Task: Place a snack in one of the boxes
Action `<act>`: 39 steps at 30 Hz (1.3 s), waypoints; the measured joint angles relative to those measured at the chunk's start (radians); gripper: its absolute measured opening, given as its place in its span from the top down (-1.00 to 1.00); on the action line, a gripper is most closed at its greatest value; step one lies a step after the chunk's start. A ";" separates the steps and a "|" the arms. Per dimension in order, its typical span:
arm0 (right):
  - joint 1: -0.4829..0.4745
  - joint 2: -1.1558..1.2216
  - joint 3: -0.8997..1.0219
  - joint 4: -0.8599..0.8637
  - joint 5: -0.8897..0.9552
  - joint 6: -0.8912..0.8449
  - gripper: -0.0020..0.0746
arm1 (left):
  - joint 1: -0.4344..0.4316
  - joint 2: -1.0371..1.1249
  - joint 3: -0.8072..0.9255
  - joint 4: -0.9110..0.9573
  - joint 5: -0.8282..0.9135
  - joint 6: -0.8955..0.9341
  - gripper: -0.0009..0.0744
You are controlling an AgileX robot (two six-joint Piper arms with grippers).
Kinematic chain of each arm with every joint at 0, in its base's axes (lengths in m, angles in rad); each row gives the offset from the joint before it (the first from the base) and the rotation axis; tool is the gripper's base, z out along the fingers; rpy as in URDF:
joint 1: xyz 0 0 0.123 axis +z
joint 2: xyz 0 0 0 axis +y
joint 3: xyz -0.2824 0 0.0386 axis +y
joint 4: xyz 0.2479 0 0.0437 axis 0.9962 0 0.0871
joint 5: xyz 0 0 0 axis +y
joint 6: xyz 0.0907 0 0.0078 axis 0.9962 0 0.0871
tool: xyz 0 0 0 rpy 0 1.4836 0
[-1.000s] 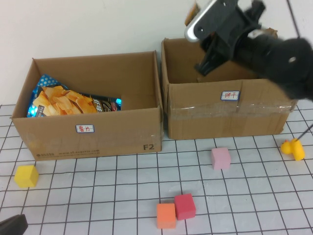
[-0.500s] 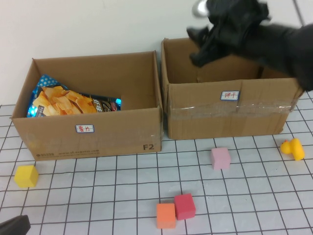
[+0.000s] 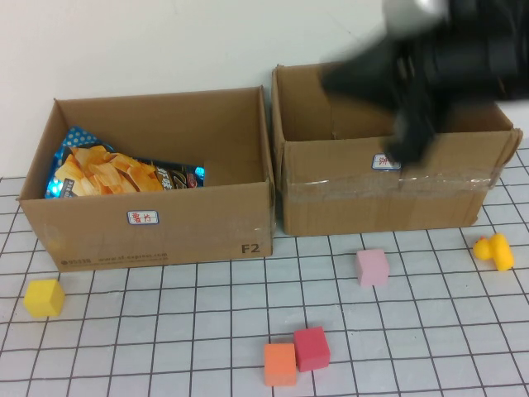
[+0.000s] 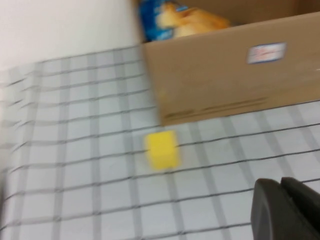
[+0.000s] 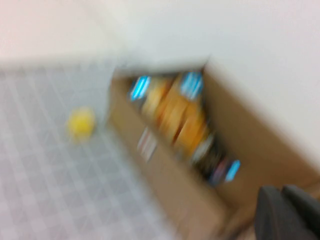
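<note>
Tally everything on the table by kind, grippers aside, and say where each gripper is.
Cardboard boxes: 2
Chip bags: 1
Blocks: 4
Yellow duck toys: 1
Total: 8
Right gripper over the right box; left gripper raised near the yellow block.

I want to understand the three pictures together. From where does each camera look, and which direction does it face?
High view: raised on the robot's side, angled down at both boxes; right gripper blurs over the right box.
Left wrist view: faces the yellow cube; left gripper raised.
Right wrist view: faces the chip bag.
All share the left box.
</note>
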 joint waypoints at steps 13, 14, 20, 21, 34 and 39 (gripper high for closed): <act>0.000 -0.197 0.212 -0.636 0.278 0.533 0.95 | 0.000 -0.090 -0.033 0.305 0.062 -0.339 0.98; 0.000 -0.239 0.254 -0.640 0.259 0.545 0.95 | 0.000 -0.111 -0.033 0.305 0.062 -0.339 0.98; 0.000 -0.483 0.547 -0.653 0.140 0.599 0.95 | 0.000 -0.175 -0.033 0.295 0.060 -0.339 0.98; 0.000 -0.526 0.590 -0.658 0.129 0.610 0.95 | 0.000 -0.183 -0.033 0.288 0.054 -0.339 0.98; 0.000 -1.006 0.986 -0.832 0.058 0.851 0.95 | -0.011 -0.337 -0.035 0.235 -0.092 -0.340 0.98; 0.000 -1.099 1.033 -0.832 0.019 0.858 0.95 | -0.065 -0.377 0.026 0.220 -0.160 -0.256 0.98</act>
